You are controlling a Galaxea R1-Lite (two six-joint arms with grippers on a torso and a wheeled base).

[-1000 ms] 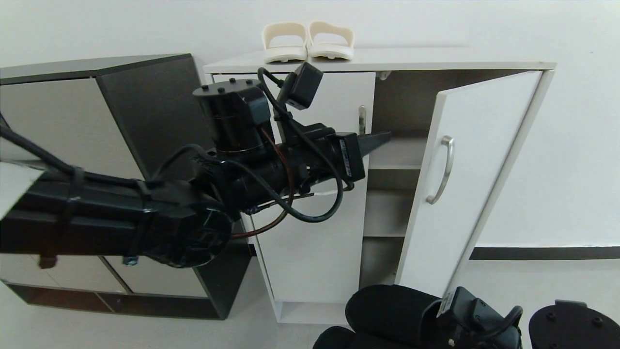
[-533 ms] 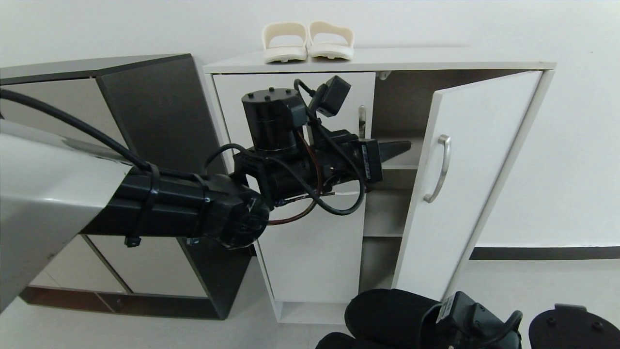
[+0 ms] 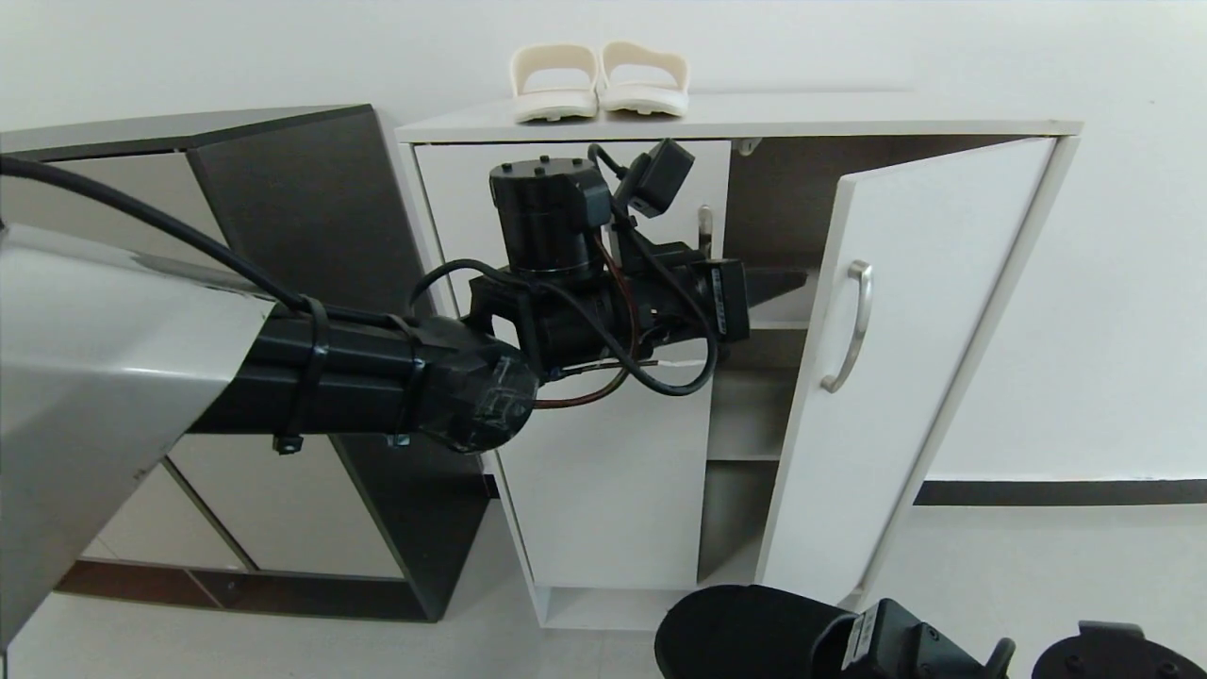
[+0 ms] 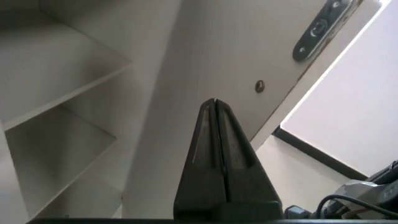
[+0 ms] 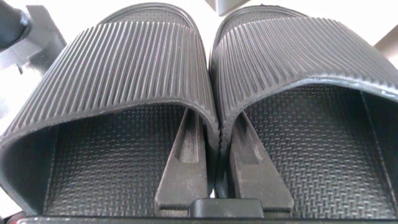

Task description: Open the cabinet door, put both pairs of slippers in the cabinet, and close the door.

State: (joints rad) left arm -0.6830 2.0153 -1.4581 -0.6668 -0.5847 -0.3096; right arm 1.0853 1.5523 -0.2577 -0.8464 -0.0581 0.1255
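In front of the white cabinet (image 3: 849,115), in the head view, the left arm is hanging level. The left gripper (image 3: 790,279) is sitting in the gap between the shut left door (image 3: 613,471) and the right cabinet door (image 3: 905,330). That door is standing partly open, with its metal handle (image 3: 849,325) facing outward. The gripper's fingers are pressing together with nothing between them. The cream slippers (image 3: 599,80) are sitting side by side on the cabinet top, near its left end. The black slippers (image 3: 735,627) are showing at the lower edge, low before the cabinet's foot. A dark cabinet (image 3: 283,207) is standing just beside the white one, on its left.

In the left wrist view, the fingers (image 4: 205,143) are lying flat against each other and pointing into the cabinet. White shelves (image 4: 68,81) are running along one side, and a hinge plate (image 4: 317,30) is showing on the open door's inner face.

In the right wrist view, the right gripper (image 5: 217,155) is clamping the black slippers. One finger is resting inside each slipper, and the two ribbed straps' touching inner walls are being pinched between them.
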